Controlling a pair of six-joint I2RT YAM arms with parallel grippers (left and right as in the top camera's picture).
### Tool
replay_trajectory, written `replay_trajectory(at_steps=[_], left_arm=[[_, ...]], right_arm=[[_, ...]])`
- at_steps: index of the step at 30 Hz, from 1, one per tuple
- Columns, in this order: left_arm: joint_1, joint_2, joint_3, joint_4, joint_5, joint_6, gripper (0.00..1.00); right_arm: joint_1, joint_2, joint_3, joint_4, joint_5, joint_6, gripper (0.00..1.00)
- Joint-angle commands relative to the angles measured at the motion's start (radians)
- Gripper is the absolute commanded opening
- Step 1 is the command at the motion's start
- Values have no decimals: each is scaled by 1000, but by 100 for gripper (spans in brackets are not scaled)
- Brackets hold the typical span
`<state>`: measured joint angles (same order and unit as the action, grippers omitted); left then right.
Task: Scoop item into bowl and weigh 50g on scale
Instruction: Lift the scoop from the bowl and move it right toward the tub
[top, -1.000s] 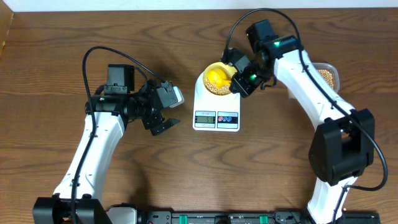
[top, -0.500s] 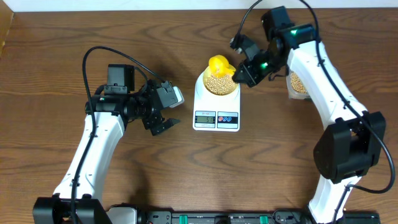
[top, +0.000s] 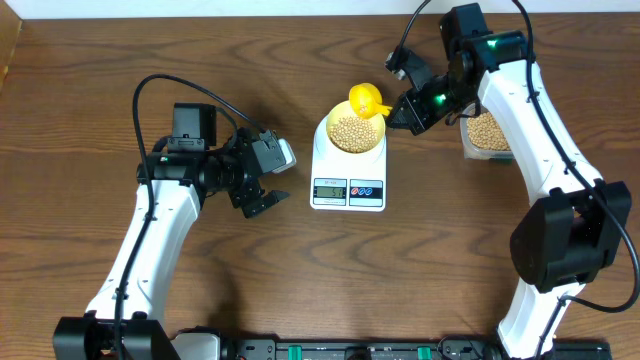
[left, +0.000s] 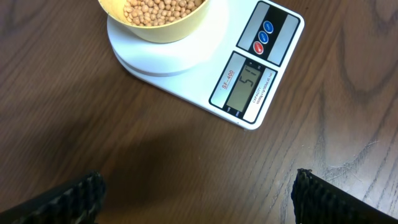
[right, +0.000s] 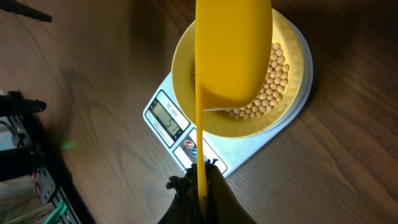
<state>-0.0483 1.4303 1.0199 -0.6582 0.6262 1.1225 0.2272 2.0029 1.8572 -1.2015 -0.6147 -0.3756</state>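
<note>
At the middle of the desk (top: 200, 300), the white scale (top: 348, 168) carries the pale-yellow bowl (left: 163, 30), which is well filled with tan beans (top: 352, 131). The display (left: 247, 88) appears to read fifty-one, just over the target, though the digits are small. The right hand (top: 402, 108) is clenched on the handle of the yellow scoop (top: 367, 100), holding its head above the bowl's far rim. Whether any beans sit in the scoop cannot be told, since only its back shows. The left hand (top: 264, 203) is released, fingers spread wide and grasping nothing, hovering near the scale's left side. More beans lie in the clear tub (top: 468, 150) to the right.

The main risk is overshoot. If the scoop is carrying beans, any tilt while it hangs over the bowl would drop them in and push the reading further past the mark. A low pass could also clip the rim, shifting the bowl or pressing on the platform and upsetting the reading. Beans knocked out might roll across the desk.
</note>
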Motion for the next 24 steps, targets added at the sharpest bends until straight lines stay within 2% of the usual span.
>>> replay_trajectory(at_steps=[1,6,12,20,24], left_arm=[[3,-13,3,-4,16,-9,98],[3,-13,3,-4,16,-9,98],[3,-13,3,-4,16,-9,98],[3,-13,3,-4,16,-9,97],[3,-13,3,-4,16,-9,98]], right_arm=[[-5,3,27,-3,-31,1,1],[-17,3,28,-3,-90,1,1],[-97,-7,28,-37,-234,1,1],[-297,-85,28,-169,-229,-21,1],[-398,-124,28,-211,-120,-25,1]])
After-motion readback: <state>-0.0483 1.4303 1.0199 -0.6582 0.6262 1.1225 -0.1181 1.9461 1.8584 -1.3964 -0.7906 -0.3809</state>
